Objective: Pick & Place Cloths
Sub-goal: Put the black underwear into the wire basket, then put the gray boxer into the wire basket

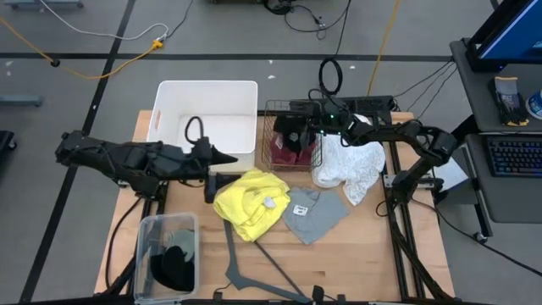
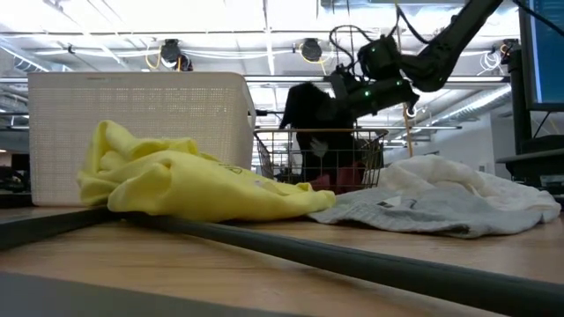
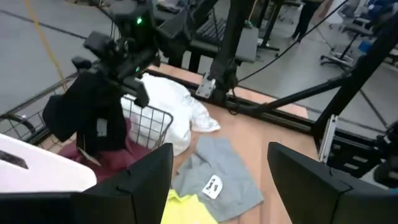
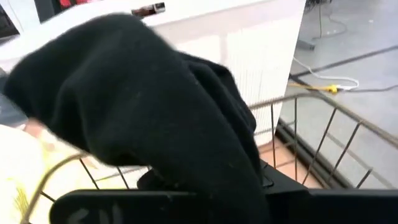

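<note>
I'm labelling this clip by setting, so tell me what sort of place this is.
Most likely a robotics lab or workshop. Cables trail across a taped grey floor, a desk with a keyboard stands beside the wooden table, and the low view shows an open industrial ceiling with strip lights.

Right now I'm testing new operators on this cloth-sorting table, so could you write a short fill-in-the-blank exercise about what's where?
1. The right tool holds the ____ cloth above the wire basket.
2. The cloth already inside that basket is ____.
3. Between the yellow cloth and the white cloth lies the ____ cloth.
4. The left tool, its fingers ____, grips nothing.

Missing: black; maroon; grey-blue; open
</note>
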Controlling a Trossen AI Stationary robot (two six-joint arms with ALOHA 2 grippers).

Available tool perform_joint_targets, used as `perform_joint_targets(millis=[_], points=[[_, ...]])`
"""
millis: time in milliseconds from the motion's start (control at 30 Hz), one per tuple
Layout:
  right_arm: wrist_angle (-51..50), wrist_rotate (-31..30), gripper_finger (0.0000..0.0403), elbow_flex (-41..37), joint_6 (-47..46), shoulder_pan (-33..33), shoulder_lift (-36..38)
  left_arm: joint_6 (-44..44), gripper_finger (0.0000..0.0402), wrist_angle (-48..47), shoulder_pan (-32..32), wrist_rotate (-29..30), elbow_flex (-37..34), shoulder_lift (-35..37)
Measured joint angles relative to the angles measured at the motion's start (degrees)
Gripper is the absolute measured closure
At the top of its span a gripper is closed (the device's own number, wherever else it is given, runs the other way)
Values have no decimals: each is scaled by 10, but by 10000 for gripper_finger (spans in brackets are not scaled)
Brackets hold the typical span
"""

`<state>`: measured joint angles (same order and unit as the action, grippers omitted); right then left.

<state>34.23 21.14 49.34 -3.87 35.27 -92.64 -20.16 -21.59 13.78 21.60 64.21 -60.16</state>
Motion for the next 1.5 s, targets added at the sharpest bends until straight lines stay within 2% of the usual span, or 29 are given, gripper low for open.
perform_joint_targets(millis=[167,500,700,833,1033,1200,1367,1500], points=[[-11,-1,378,0,-5,-1,-22,10,135,14,16,11,-5,17],[-40,-18,314,1,22,-4,-10,5,135,7,30,10,-5,17],[-141,-62,259,-1,102,-13,26,4,135,8,41,10,-5,17],[-204,-64,218,-1,148,-22,58,3,135,9,47,9,-5,17],[-296,-63,164,0,167,-43,122,3,135,12,52,8,-5,17],[-378,-59,139,0,188,-90,210,1,135,14,61,7,-5,17],[-495,-40,136,0,239,-168,302,1,135,15,76,8,-5,17],[-594,-29,136,0,239,-236,342,1,135,17,85,8,-5,17]])
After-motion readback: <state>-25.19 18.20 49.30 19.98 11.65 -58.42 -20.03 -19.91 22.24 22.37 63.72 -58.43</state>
